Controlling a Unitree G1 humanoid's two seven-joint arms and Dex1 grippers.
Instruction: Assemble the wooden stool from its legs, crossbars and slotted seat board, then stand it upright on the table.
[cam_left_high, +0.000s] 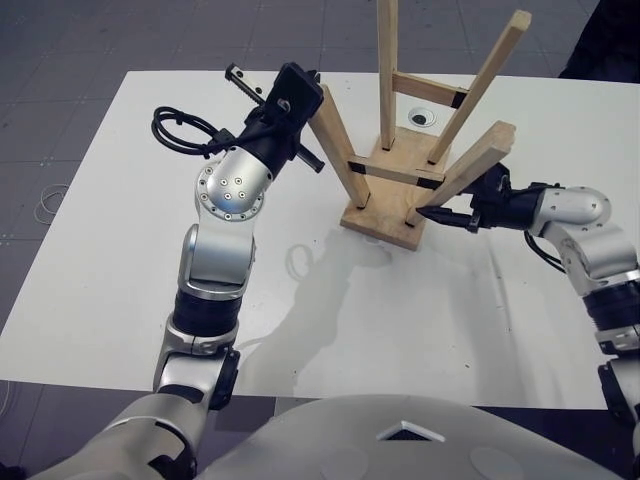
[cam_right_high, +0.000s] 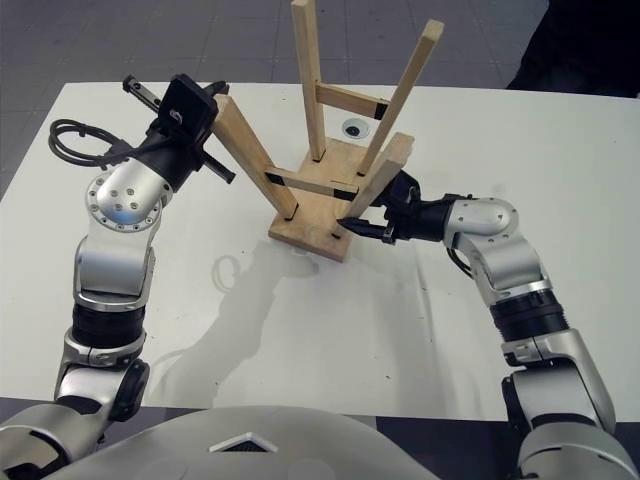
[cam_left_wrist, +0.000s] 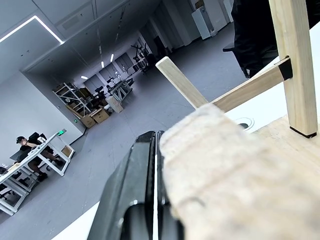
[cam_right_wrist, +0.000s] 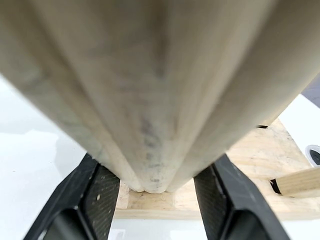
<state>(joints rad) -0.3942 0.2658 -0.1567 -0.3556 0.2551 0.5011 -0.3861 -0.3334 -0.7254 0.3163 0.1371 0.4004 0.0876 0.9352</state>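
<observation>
The wooden stool lies upside down on the white table (cam_left_high: 120, 250), its seat board (cam_left_high: 385, 215) flat and its legs pointing up, joined by crossbars (cam_left_high: 395, 172). My left gripper (cam_left_high: 300, 95) is shut and empty beside the top end of the near-left leg (cam_left_high: 340, 150), which leans outward. In the left wrist view a black finger (cam_left_wrist: 135, 190) presses against that leg end (cam_left_wrist: 225, 175). My right gripper (cam_right_high: 362, 228) is shut on the near-right leg (cam_left_high: 465, 165) just above the board. In the right wrist view both fingers (cam_right_wrist: 95, 200) flank this leg (cam_right_wrist: 150, 100).
A round cable hole (cam_left_high: 422, 118) sits in the table behind the stool. A black cable loop (cam_left_high: 180, 130) hangs off my left arm. Bare table lies in front of the stool and to the left.
</observation>
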